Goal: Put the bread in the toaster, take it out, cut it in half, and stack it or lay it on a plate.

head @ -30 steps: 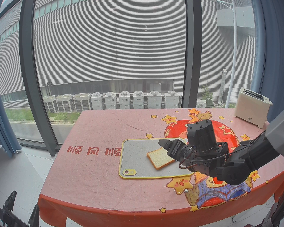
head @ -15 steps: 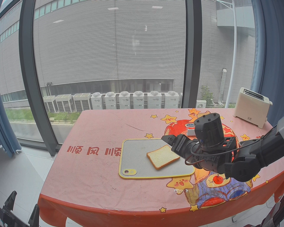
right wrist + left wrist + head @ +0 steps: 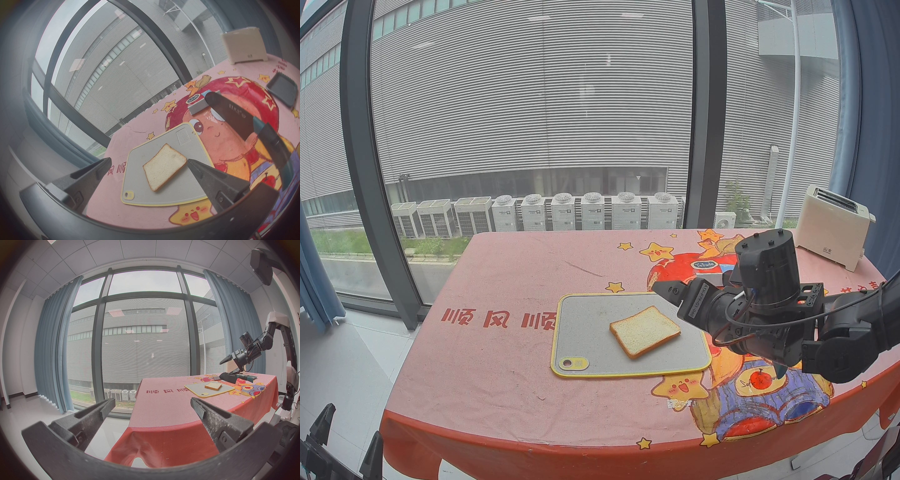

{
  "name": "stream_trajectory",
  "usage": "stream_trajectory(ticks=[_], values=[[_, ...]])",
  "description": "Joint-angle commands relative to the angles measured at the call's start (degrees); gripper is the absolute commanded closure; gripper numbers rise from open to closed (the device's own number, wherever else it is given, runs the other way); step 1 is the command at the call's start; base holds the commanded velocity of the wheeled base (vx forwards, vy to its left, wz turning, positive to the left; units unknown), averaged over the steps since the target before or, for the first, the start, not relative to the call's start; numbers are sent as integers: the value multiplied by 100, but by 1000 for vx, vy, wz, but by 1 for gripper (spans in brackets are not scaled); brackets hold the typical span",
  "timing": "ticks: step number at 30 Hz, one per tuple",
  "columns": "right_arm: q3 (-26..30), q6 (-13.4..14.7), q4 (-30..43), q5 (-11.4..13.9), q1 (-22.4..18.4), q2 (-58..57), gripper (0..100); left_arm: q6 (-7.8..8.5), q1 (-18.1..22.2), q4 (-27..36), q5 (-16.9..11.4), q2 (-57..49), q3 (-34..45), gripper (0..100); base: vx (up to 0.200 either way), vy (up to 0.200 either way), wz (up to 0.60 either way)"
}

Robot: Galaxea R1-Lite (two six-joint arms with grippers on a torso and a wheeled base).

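While the bread [image 3: 645, 331] lay on the cutting board [image 3: 584, 340], the right gripper [image 3: 661, 290] was held spread at its 1 o'clock; the left gripper [image 3: 153, 404] was likewise parted.

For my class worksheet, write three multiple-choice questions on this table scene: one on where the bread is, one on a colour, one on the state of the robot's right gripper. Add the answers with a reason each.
1. Where does the bread lie?
A. on the cutting board
B. on the floor
C. on a chair

2. What colour is the cutting board's rim?
A. blue
B. yellow
C. black

3. How is the right gripper?
A. shut on the bread
B. shut on a spoon
C. open, holding nothing

Answers:
1 A, the slice lies flat on the grey board.
2 B, a yellow edge runs all round the board.
3 C, its fingers stand apart with nothing between them.
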Motion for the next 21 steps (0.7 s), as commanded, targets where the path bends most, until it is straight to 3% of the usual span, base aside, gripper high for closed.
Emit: stream_trajectory(ticks=[1,5,6,7,8,11,12,13,21], values=[[260,-402,-40,-1,-27,-300,0,-1,0,0,-2,-31,75,0,0,0,0],[489,-1009,-40,-18,-18,-528,0,-1,0,0,-2,-31,75,0,0,0,0],[489,-1009,-40,-18,-18,-528,0,-1,0,0,-2,-31,75,0,0,0,0],[638,-1422,-49,-45,-9,-625,0,-1,0,0,-2,-31,84,0,0,0,0],[726,-1659,-49,-62,0,-660,0,-1,0,0,-2,-31,84,0,0,0,0],[946,-2292,-102,-80,-18,-748,0,-1,0,0,-2,-31,75,0,0,0,0],[963,-2345,-120,-80,-18,-748,0,-1,0,0,-2,-31,84,0,0,0,0],[1095,-2635,-251,-89,-27,-792,0,-1,0,0,-2,-31,75,0,0,0,0],[1552,-3470,-1007,-89,-299,-845,0,-1,0,0,-2,-31,75,0,0,0,0]])
